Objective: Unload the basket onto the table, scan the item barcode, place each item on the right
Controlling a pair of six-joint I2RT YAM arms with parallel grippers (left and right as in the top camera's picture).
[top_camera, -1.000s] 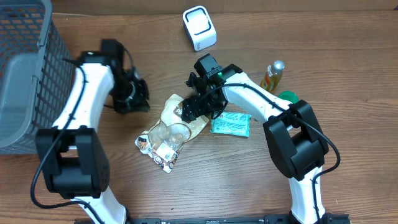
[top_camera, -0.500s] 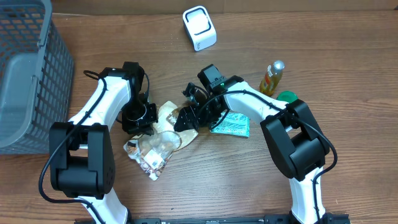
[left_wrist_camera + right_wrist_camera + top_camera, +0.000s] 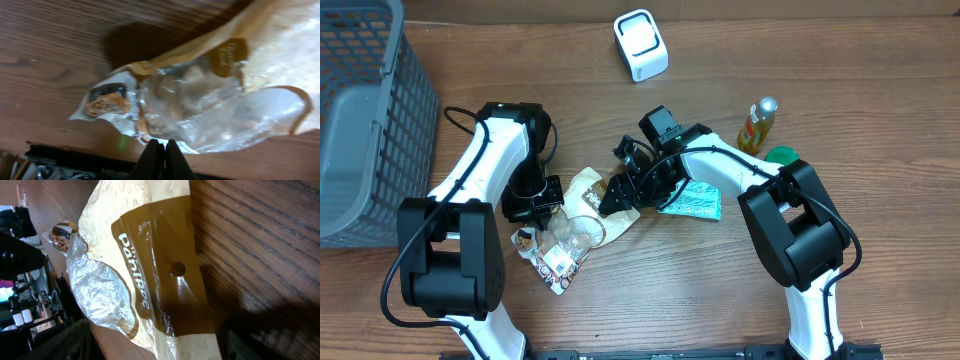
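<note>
**Item.** The snack bag lies flat on the wooden table, left of centre and between the two arms. Its tan header end points far-right. Its clear middle and printed end point near-left.

**Left gripper**. It stands at the left side of the bag. In the left wrist view the fingers are pressed fully together. Their tips hover above the edge of the clear film, and nothing is seen clamped between them.

**Right gripper**. It is positioned over the header end of the bag. In the right wrist view the jaws stand wide apart, with the tan header and its hang hole between them. Whether the fingers press on the bag cannot be told.

**Surroundings.**
- The white barcode scanner stands at the far edge, well apart from the bag.
- A teal packet lies just right of the right gripper.
- A small bottle stands farther right, with a green object near it.
- A grey mesh basket occupies the far-left corner.
</note>
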